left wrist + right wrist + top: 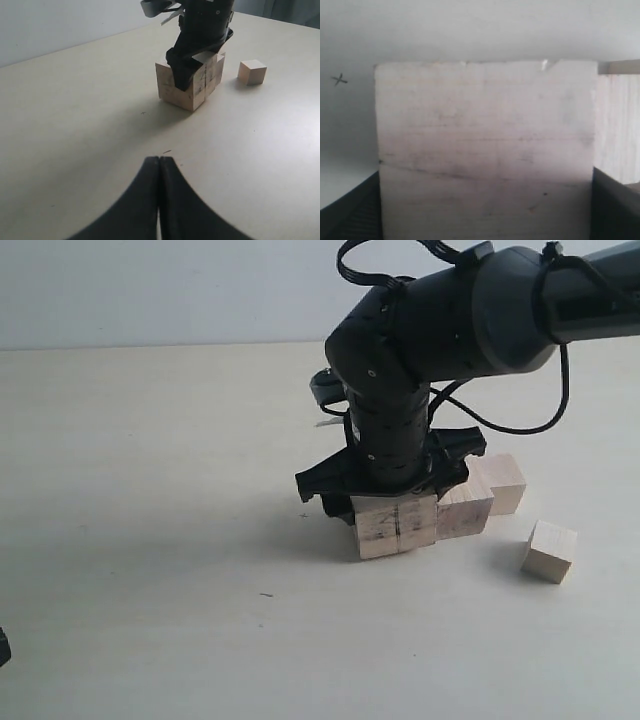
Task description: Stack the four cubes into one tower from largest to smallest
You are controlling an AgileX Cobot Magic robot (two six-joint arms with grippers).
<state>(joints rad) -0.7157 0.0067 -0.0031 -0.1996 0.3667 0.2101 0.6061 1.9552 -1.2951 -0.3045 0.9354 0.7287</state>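
The largest cube [397, 527] stands on the table, a dark seam down its front. My right gripper [385, 485] has come down over it from above. In the right wrist view this cube [485, 150] fills the space between the two fingers [350, 215], which lie against its sides. A middle-sized cube [465, 508] touches its right side, with a smaller one [505, 482] behind that. The smallest cube [550, 551] sits apart at the right. My left gripper [159, 160] is shut and empty, well away from the cubes [197, 92].
The pale table [150, 490] spreads wide to the left and front of the cubes. The right arm's black cable [520, 425] loops above the cube group. A small dark mark [166, 151] lies on the table just beyond my left fingertips.
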